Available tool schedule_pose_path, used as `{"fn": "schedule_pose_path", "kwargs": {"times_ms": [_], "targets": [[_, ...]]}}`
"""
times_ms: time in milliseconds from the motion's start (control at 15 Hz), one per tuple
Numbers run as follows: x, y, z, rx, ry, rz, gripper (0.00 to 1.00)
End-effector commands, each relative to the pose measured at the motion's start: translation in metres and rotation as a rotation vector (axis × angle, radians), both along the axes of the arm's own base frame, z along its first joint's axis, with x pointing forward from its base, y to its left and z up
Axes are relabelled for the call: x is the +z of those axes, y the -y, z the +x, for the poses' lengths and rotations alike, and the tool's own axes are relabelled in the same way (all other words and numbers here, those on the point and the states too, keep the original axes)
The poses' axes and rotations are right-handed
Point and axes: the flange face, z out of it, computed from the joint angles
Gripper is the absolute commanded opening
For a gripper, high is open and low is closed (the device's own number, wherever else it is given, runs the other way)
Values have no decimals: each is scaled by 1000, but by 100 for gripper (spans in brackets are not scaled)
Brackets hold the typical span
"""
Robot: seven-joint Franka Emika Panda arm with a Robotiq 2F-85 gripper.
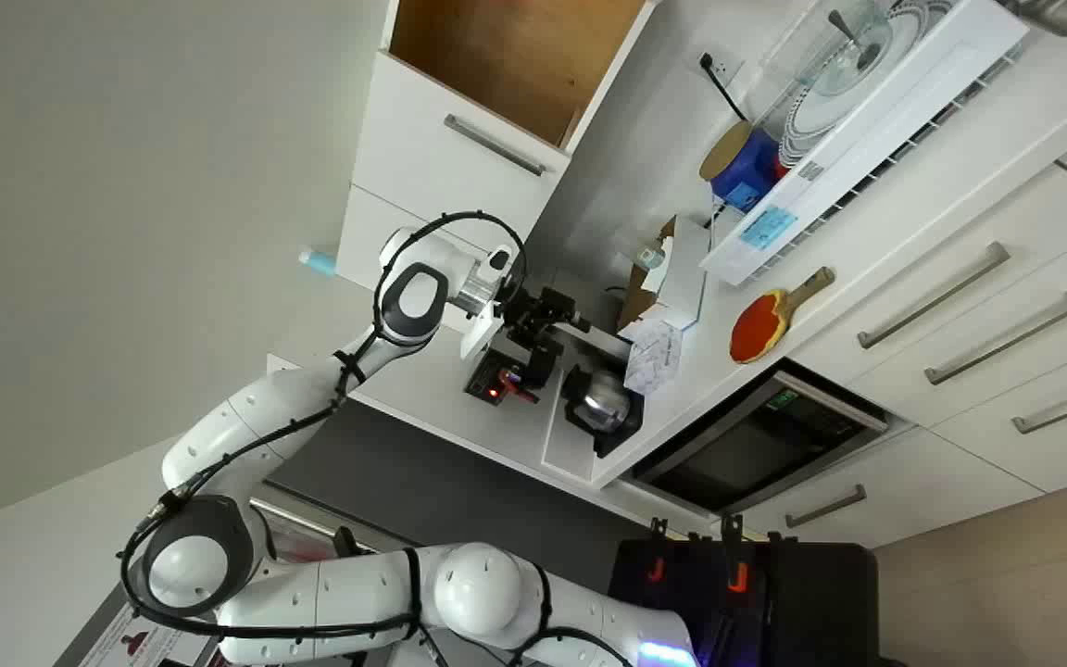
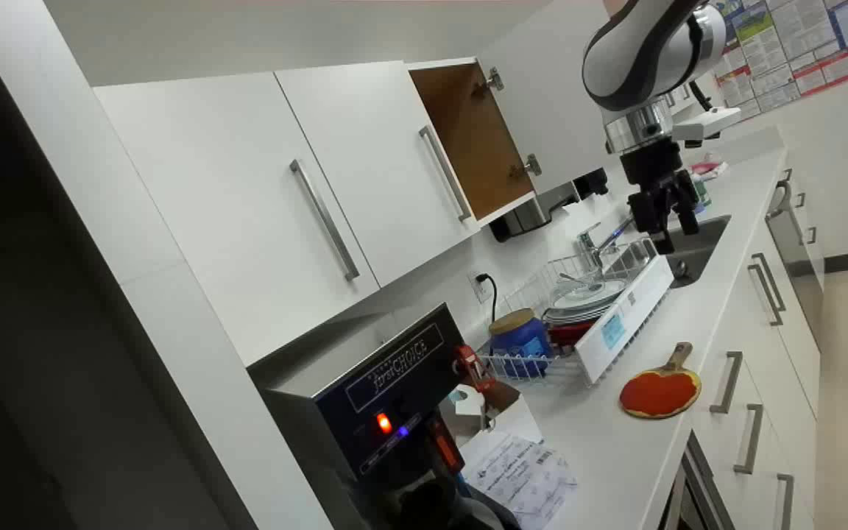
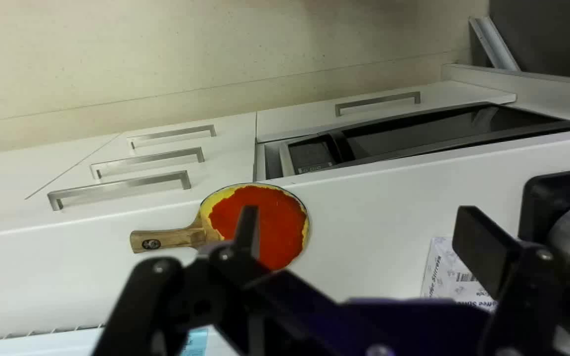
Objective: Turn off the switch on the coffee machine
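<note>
Wrist view: the claw (image 3: 361,228) is spread wide and grips nothing, white countertop (image 3: 369,267) showing in its gap.

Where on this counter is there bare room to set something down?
Bare counter lies between the red paddle and the stirrers package. A bare strip runs between the dish rack and the counter's front edge, beyond the paddle's handle. It is crowded around the coffee machine, steel pot, open carton and that package, and inside the rack.

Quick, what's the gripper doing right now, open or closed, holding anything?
Gripper: open, jaws wide apart in the wrist view, holding nothing.
</note>
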Motion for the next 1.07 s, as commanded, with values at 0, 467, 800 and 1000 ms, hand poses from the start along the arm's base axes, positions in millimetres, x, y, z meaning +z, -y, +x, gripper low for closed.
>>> {"fn": "schedule_pose_path", "kwargs": {"times_ms": [0,467,800,1000], "targets": [[1,0,0,0,-1,0,100],[1,0,0,0,-1,0,100],[10,-27,-3,58,35,-34,100],[12,-59,-10,80,30,-67,100]]}}
